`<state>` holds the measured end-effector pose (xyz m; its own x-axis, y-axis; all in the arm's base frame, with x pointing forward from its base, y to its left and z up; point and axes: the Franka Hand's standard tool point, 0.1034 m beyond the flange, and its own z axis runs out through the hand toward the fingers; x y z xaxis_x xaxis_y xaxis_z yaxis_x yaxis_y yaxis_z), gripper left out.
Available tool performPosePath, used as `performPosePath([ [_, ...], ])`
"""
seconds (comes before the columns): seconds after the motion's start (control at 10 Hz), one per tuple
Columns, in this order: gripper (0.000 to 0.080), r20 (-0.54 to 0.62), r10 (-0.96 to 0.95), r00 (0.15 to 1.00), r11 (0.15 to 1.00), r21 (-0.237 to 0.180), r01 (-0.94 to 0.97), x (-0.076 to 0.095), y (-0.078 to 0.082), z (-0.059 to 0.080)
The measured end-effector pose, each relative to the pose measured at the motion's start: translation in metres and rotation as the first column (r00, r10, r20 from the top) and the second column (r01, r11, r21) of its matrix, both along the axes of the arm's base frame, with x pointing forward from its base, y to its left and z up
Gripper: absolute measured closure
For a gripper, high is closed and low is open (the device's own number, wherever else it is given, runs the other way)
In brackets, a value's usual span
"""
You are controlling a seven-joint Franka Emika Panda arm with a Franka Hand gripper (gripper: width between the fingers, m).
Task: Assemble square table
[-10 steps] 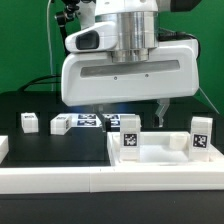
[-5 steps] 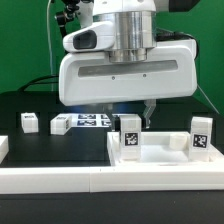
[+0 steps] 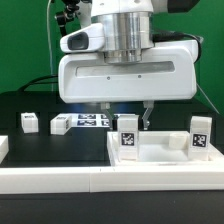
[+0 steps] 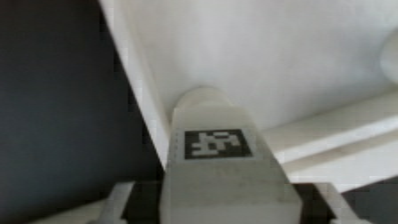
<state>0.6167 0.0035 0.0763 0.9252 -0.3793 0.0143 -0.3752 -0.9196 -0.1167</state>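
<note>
The white square tabletop slab (image 3: 160,157) lies at the exterior view's right, with a tagged white leg (image 3: 201,137) upright at its near right corner. My gripper (image 3: 128,122) hangs over the slab's left corner, shut on another tagged white leg (image 3: 128,138) that stands upright there. In the wrist view this leg (image 4: 215,140) fills the gap between my dark fingers (image 4: 143,205), over the slab (image 4: 267,50). Two loose legs lie on the black table: one (image 3: 29,121) at the exterior view's left and one (image 3: 60,125) beside it.
The marker board (image 3: 90,121) lies flat behind the loose legs. A long white border bar (image 3: 60,182) runs along the front edge. A white block (image 3: 3,147) sits at the exterior view's far left. Green backdrop behind.
The hand has shifted a little toward the exterior view's left, and the visible finger has closed in beside the leg at the slab's left corner. The leg has moved slightly left with it.
</note>
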Motion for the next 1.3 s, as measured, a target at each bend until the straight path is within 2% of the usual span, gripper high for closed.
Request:
performPosePath([
  [0.3, 0.0508, -0.028, -0.299, 0.954, 0.954, 0.014, 0.3, -0.0008, 0.0011, -0.0002],
  [0.6, 0.0508, -0.061, -0.534, 0.843, 0.844, 0.022, 0.536, -0.0007, 0.0019, -0.0006],
  [0.7, 0.0508, -0.079, -0.626, 0.776, 0.776, 0.026, 0.63, -0.0009, 0.0018, -0.0007],
  [1.0, 0.0508, -0.119, -0.783, 0.611, 0.612, 0.033, 0.79, -0.0008, 0.0019, -0.0008],
  [1.3, 0.0508, -0.135, -0.846, 0.516, 0.518, 0.026, 0.855, 0.0, 0.0027, -0.0014],
])
